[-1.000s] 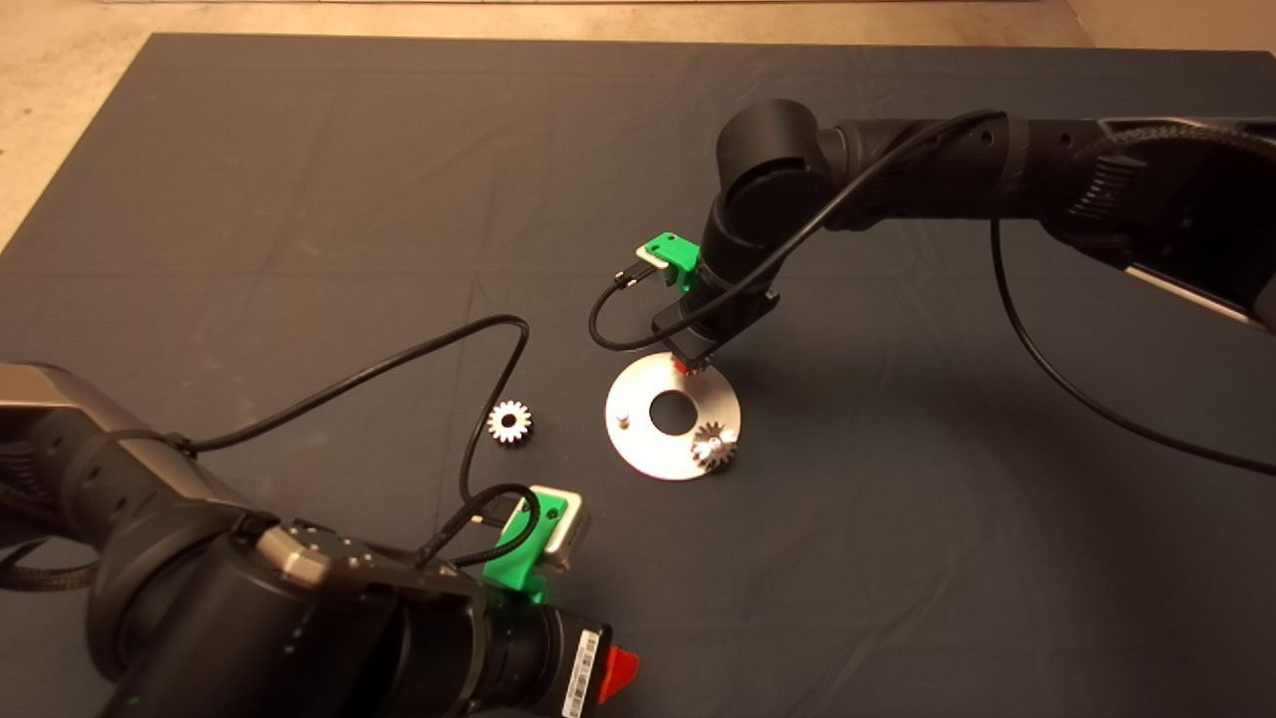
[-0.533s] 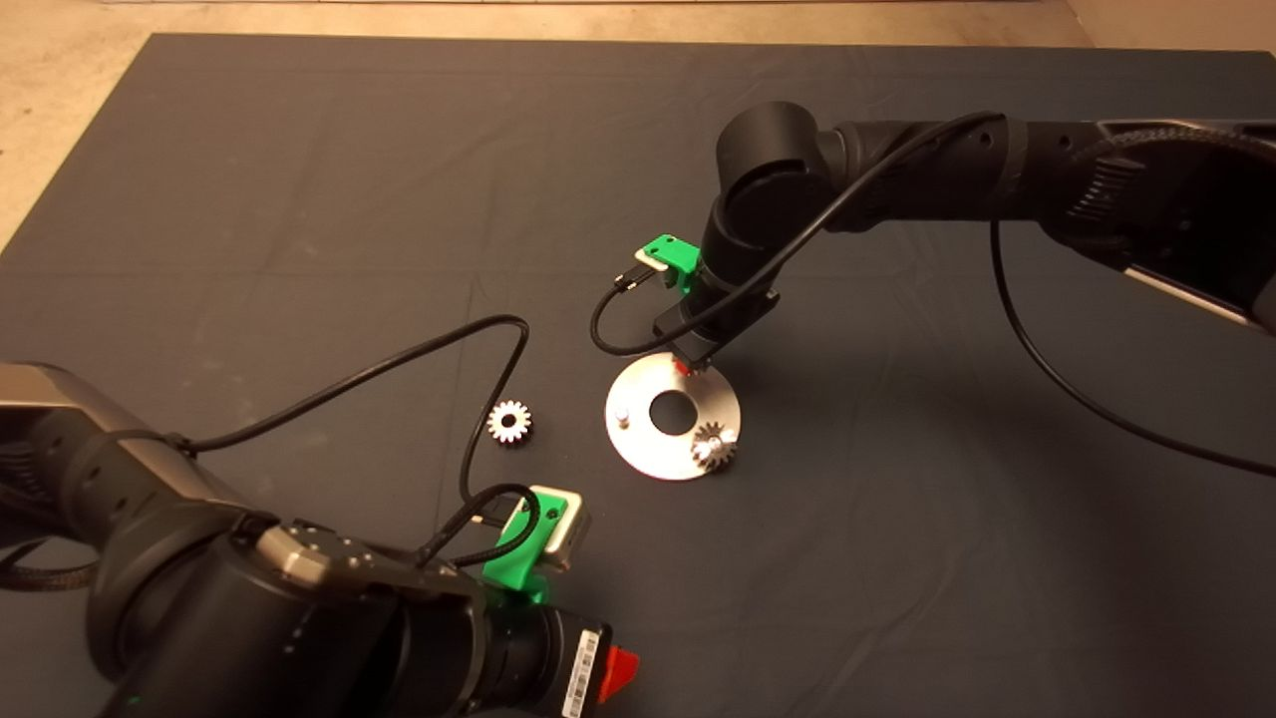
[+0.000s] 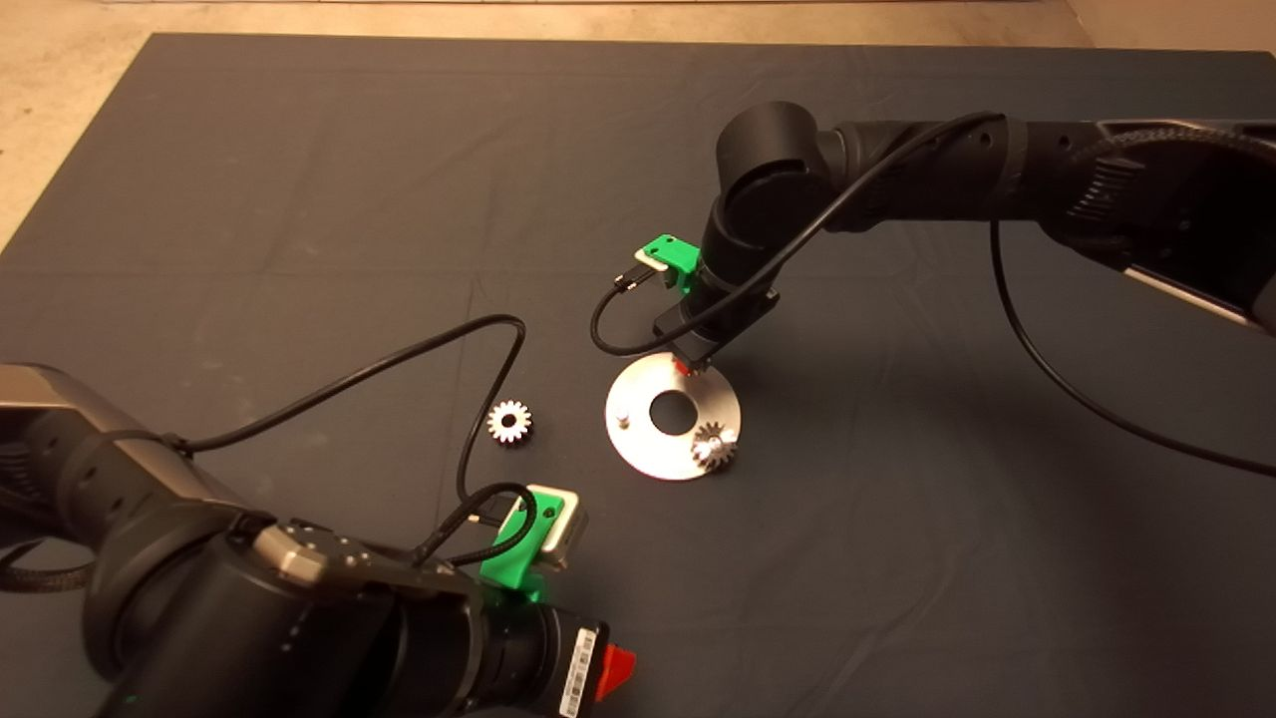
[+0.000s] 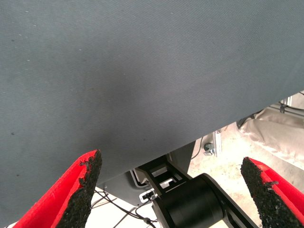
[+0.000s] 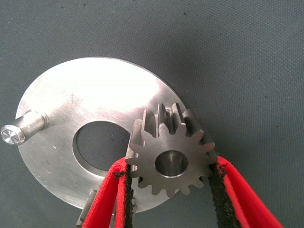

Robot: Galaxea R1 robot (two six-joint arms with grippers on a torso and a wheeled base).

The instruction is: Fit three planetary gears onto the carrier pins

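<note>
A dark mat (image 3: 299, 199) covers the tabletop, with pale floor (image 3: 60, 60) beyond its far edge. A round silver plate (image 3: 648, 444) with a central hole lies near the mat's middle.

The right gripper (image 3: 684, 367) points down over the plate's far edge. Its jaws are closed on a gear (image 5: 171, 157), a pad pressing each side of the teeth. The gear sits over the plate (image 5: 95, 95), beside the central hole; whether it is already on a pin cannot be determined, as the gear covers that spot.

A second gear (image 3: 714, 446) sits on the pin at the plate's near right edge. One bare pin (image 3: 621, 414) stands at the plate's left edge. The third gear (image 3: 509, 421) lies flat on the mat, left of the plate and apart from it.

The left gripper (image 3: 618, 670) is parked at the lower left. Its jaws are spread wide and hold nothing.
</note>
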